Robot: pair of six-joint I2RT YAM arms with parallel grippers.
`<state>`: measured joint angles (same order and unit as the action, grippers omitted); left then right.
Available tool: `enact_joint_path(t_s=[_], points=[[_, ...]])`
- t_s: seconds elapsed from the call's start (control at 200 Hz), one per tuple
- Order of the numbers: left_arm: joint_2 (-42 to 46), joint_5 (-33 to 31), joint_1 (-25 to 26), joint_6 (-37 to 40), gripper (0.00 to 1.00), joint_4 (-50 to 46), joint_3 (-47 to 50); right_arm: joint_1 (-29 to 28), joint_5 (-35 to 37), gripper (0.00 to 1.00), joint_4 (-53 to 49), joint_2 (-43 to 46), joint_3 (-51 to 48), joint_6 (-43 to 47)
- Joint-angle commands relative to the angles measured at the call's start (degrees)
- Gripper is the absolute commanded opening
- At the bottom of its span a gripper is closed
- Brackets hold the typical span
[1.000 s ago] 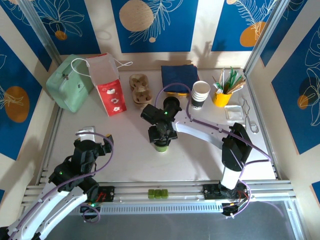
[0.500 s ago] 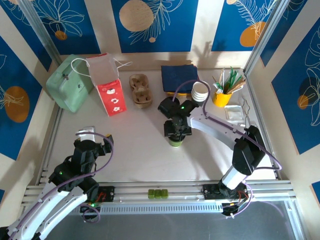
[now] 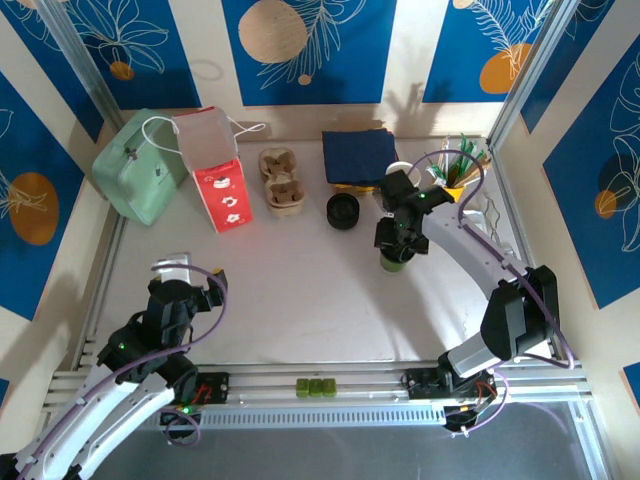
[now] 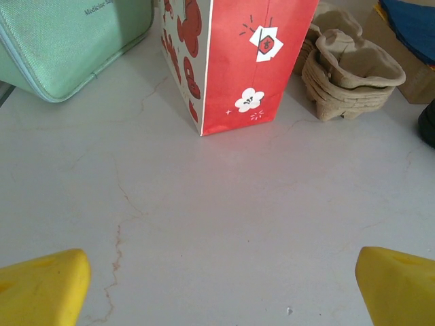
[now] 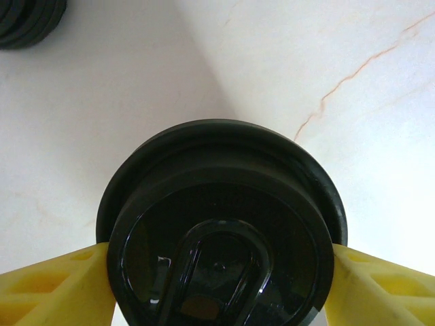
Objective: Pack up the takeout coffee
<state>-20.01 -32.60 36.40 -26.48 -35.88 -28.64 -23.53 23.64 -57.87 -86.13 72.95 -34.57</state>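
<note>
The takeout coffee (image 3: pixel 393 262), a green cup under a round black lid (image 5: pixel 221 224), is at the table's right of centre. My right gripper (image 3: pixel 400 240) is shut on it from above. In the right wrist view the yellow fingers (image 5: pixel 54 285) press both sides of the lid's rim, around the right gripper (image 5: pixel 221 272). I cannot tell whether the cup touches the table. My left gripper (image 3: pixel 175 272) hangs open at the near left, and in its wrist view the left gripper (image 4: pixel 224 292) has only bare tabletop between its yellow fingertips (image 4: pixel 41 285).
A red paper bag (image 3: pixel 220 185) (image 4: pixel 238 61) stands at the back left beside a mint green case (image 3: pixel 140 165). Pulp cup carriers (image 3: pixel 281 180) (image 4: pixel 346 75), loose black lids (image 3: pixel 343 210) (image 5: pixel 27 20), navy napkins (image 3: pixel 358 152) and a yellow utensil pot (image 3: pixel 448 190) line the back.
My right gripper has carried the takeout coffee from the table's middle to the right and slightly back, uncovering the loose black lids. The left arm has not moved.
</note>
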Motion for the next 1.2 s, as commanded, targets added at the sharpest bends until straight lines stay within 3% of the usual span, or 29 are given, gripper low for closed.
enact_joint_path(t_s=[0.0,0.465,1.196], points=[[0.7,0.6,0.3,0.2,1.0,-0.2,-0.3,3.6,0.4,0.72,1.3,1.2,-0.5,3.5],[0.7,0.7,0.3,0.3,1.0,-0.3,-0.4,18.6,-3.1,0.72,4.0,1.2,1.6,8.3],[0.6,0.9,0.3,0.0,0.99,-0.8,-0.8,23.4,-5.7,0.73,2.7,-6.2,4.9,9.3]])
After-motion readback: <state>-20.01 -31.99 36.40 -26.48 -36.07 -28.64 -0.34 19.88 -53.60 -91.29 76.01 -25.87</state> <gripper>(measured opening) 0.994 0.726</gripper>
